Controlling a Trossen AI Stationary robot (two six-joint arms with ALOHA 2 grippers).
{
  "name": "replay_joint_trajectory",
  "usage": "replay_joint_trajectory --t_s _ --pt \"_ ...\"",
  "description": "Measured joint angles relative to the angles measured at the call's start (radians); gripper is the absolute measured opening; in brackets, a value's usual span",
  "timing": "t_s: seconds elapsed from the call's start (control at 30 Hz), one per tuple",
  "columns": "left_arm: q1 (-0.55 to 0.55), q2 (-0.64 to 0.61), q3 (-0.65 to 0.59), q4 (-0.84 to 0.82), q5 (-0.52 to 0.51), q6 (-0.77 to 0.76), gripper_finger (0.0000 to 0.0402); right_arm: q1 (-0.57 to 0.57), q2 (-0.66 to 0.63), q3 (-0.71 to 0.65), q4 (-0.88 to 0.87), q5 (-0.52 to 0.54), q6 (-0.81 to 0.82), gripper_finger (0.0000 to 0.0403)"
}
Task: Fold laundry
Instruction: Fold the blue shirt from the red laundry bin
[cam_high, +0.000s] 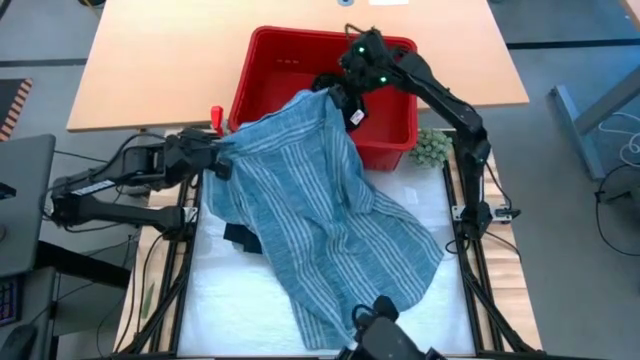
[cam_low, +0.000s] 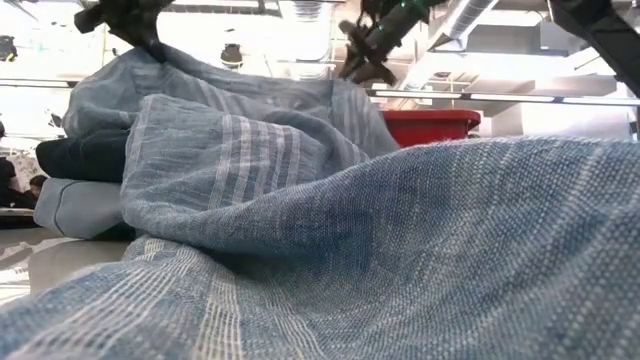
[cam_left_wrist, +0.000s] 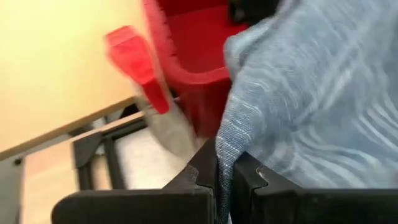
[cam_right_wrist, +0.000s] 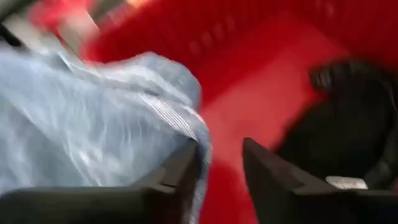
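Overhead, striped garment (cam_high: 320, 215) on white-padded table (cam_high: 440, 200), red basket (cam_high: 395, 135)

The grey-blue striped garment (cam_high: 320, 215) lies spread and rumpled across the white work surface (cam_high: 230, 300), running from the near edge up to the far edge, where one corner is raised above the red basket (cam_high: 390, 140). Its left corner is raised off the surface. The fabric is a loose weave with paler stripes. A dark navy piece (cam_high: 240, 238) shows partly under its left side. A black garment with a white tag (cam_right_wrist: 354, 134) lies crumpled inside the basket.
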Motion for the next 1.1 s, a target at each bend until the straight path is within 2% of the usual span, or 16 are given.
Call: replay_joint_trajectory --t_s 0.07,0.17,0.27,0.37,0.53,0.6,0.67,0.77,0.83,0.9,1.0,1.1 --pt "0.042 0.004 0.0 0.008 0.003 0.001 0.0 -0.018 -0.011 -0.025 -0.042 0.021 -0.037 0.0179" --pt "0.096 0.008 0.0 0.012 0.036 0.037 0.0 -0.029 -0.046 -0.018 -0.098 0.132 -0.063 0.0236" --pt "0.135 0.012 0.0 0.012 0.093 0.094 0.0008 -0.035 -0.077 -0.017 -0.16 0.151 -0.091 0.027" --pt "0.175 0.013 0.0 0.012 0.185 0.144 0.0038 -0.025 -0.11 -0.02 -0.25 0.134 -0.1 0.028" --pt "0.236 0.013 0.008 -0.041 0.32 0.212 0.011 0.071 -0.198 -0.018 -0.456 -0.029 -0.092 0.0281" --pt "0.254 0.013 0.029 -0.087 0.333 0.225 0.0137 0.163 -0.238 -0.024 -0.528 -0.018 -0.09 0.0281" --pt "0.265 0.013 0.063 -0.138 0.33 0.245 0.0161 0.276 -0.297 -0.07 -0.529 0.054 -0.044 0.0281" --pt "0.273 0.013 0.136 -0.195 0.308 0.27 0.0186 0.47 -0.409 -0.204 -0.453 0.195 0.067 0.0281" --pt "0.273 0.012 0.191 -0.178 0.331 0.306 0.0196 0.602 -0.495 -0.345 -0.373 0.306 0.165 0.0281" --pt "0.267 0.011 0.219 -0.092 0.44 0.384 0.0199 0.732 -0.579 -0.522 -0.283 0.393 0.297 0.0282" --pt "0.225 0.04 0.214 0.06 0.656 0.525 0.0197 0.894 -0.698 -0.811 -0.08 0.438 0.515 0.0282" --pt "0.166 0.149 0.199 0.16 0.718 0.539 0.0193 1.033 -0.804 -1.058 0.123 0.524 0.714 0.0282"
